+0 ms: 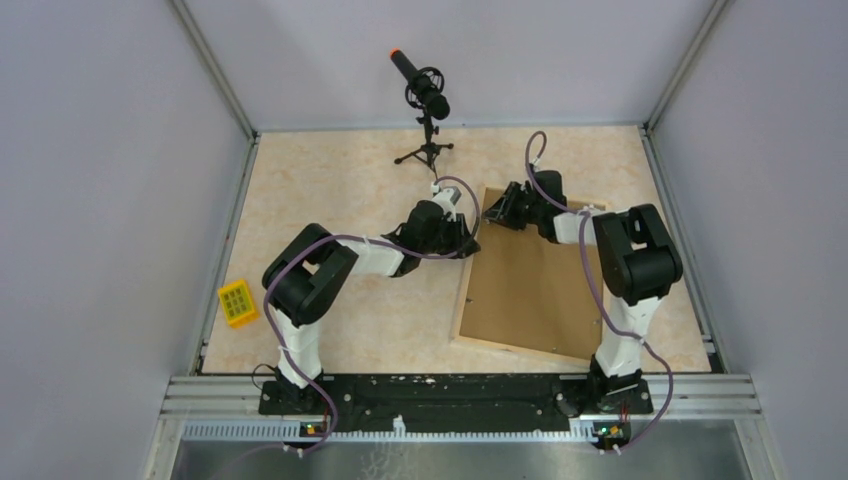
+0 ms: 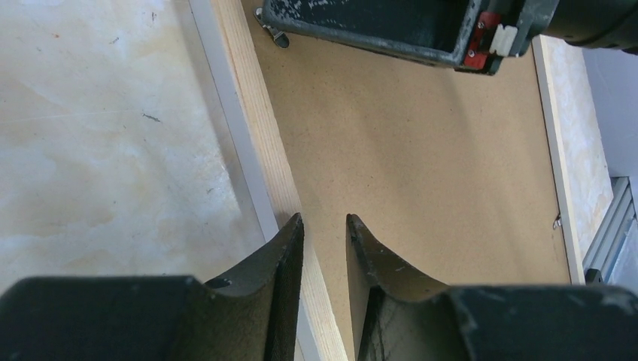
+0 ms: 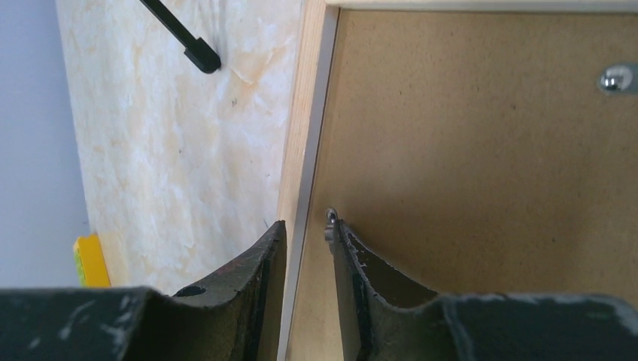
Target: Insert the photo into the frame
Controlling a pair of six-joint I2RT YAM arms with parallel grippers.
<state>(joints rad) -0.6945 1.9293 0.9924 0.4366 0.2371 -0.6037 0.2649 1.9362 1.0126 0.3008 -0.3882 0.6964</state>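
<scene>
At frame (image 2: 259,128) rim | left hand (image 2: 323,222) narrow, at rim | right hand (image 3: 305,226) narrow astride rim, grip unclear

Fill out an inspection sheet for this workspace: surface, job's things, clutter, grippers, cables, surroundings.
surface: beige marbled table top, a few small marks.
job's things: frame lies back up, angled, on the right half, brown backing board in it; photo not seen.
clutter: yellow block at the left edge; microphone on a stand at the far side.
grippers: left gripper straddles the frame's left rail; right gripper straddles the same rail near the far corner; fingers narrowly apart, grip cannot be told.
cables: purple cables looped along both arms.
surroundings: grey walls on three sides.
</scene>
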